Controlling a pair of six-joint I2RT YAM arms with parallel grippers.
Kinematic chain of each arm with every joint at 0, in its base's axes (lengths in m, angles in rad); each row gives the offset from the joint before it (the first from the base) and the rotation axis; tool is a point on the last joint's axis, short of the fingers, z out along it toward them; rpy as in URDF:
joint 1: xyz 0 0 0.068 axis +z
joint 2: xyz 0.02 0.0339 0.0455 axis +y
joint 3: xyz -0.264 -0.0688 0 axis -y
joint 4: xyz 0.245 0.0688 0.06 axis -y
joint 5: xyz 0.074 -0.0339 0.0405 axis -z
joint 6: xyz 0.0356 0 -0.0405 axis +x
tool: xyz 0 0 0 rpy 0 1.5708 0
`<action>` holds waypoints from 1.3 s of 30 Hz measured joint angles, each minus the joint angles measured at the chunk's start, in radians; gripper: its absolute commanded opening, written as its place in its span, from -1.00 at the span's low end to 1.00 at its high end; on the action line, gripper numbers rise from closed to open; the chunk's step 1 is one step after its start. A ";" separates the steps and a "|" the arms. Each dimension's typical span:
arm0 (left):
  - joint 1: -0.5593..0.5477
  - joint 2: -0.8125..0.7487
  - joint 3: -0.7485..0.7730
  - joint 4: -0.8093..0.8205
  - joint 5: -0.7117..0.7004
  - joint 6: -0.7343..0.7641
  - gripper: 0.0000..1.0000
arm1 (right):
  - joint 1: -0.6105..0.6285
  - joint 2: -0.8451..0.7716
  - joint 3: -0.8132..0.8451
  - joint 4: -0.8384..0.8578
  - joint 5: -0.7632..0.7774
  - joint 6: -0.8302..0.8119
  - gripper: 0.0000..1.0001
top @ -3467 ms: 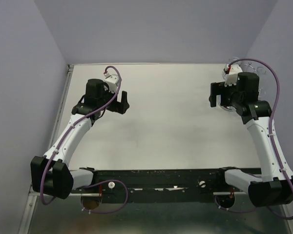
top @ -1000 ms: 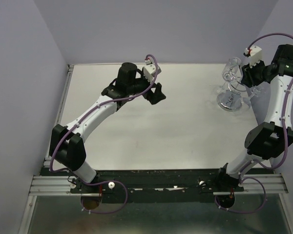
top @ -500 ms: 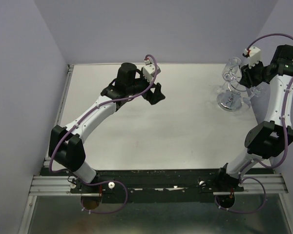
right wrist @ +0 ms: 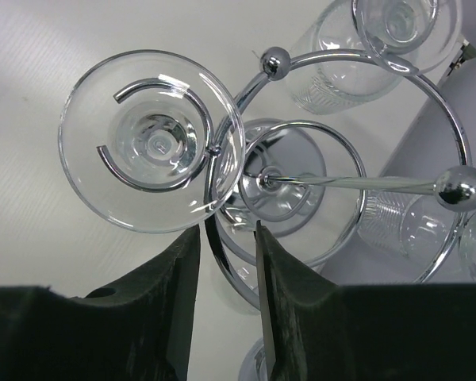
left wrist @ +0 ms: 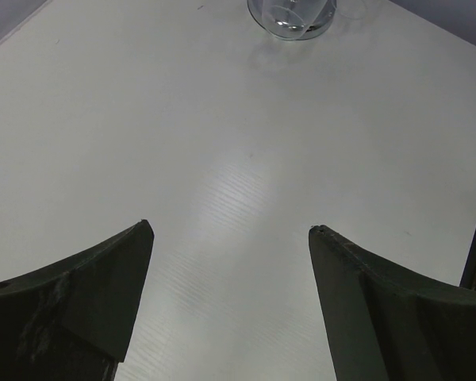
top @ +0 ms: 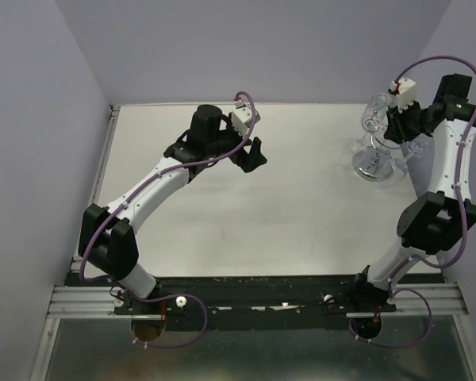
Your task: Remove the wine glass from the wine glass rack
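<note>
Found the white table (top: 301, 206) carrying the wine glass rack (top: 374, 163) at its far right corner. Saw the wine glass (right wrist: 151, 143) hanging foot-up in a curled hook. Noted right gripper (right wrist: 226, 230), jaws narrow, beside that foot, holding nothing; left gripper (left wrist: 230, 228) spread wide, empty. Judged closing on chrome wire likely to tip the rack. Read no writing.
</note>
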 measured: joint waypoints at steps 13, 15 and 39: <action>0.000 -0.027 -0.012 0.000 -0.011 -0.003 0.90 | 0.031 0.020 -0.004 -0.017 -0.008 -0.003 -0.45; 0.000 -0.031 -0.015 0.000 -0.014 -0.003 0.90 | 0.034 0.022 -0.004 -0.017 -0.008 -0.007 -0.55; 0.000 -0.044 -0.038 0.008 -0.027 -0.014 0.90 | 0.038 0.022 -0.003 -0.014 -0.044 -0.025 -0.99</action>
